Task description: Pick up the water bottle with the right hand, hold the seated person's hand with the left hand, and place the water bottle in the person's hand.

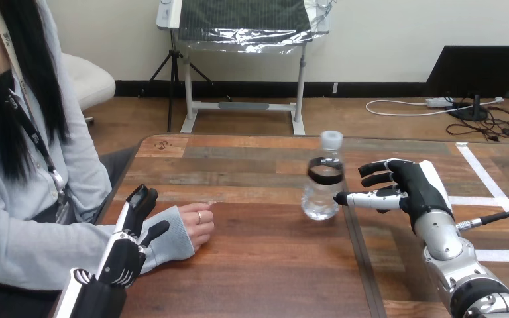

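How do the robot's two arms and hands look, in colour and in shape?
The right hand and the left hand are alike: black, with white shells on the back and jointed black-and-white fingers. The right forearm is smooth, rounded silver metal.

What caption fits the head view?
Right hand open beside upright water bottle; left hand over the person's wrist.
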